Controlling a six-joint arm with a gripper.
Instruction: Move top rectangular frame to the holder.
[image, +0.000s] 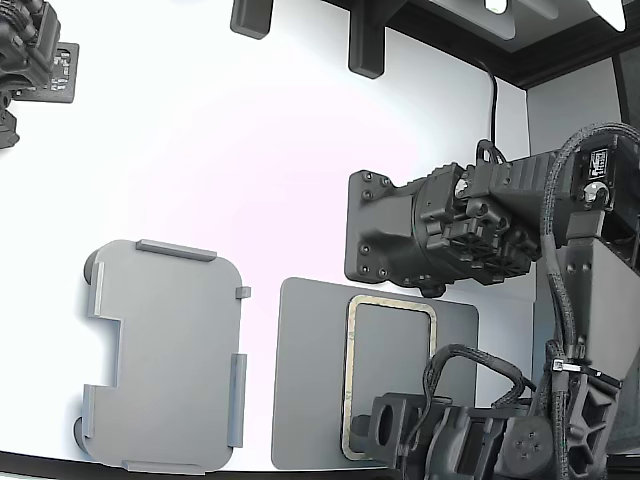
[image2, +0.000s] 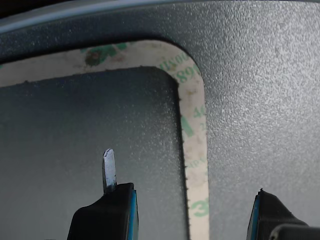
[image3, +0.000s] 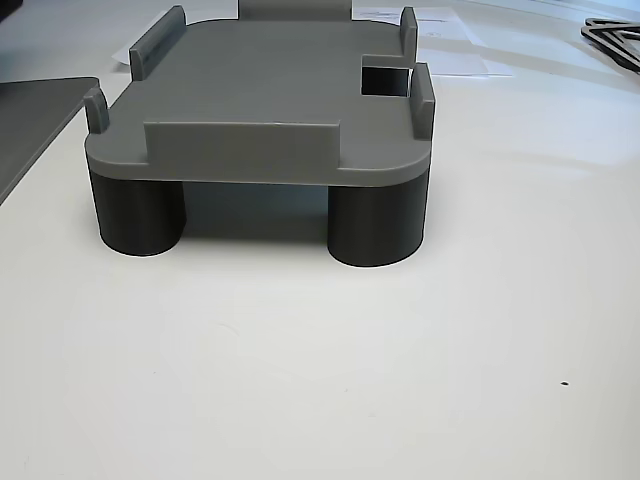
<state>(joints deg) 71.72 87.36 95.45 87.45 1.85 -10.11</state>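
One frame edge between spread tool fingers, on mat.

frame on mat | holder at exterior view's left

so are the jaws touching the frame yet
Apart. The wrist view shows the gripper open, one finger over the mat inside the frame, the other outside, both clear of its strip.
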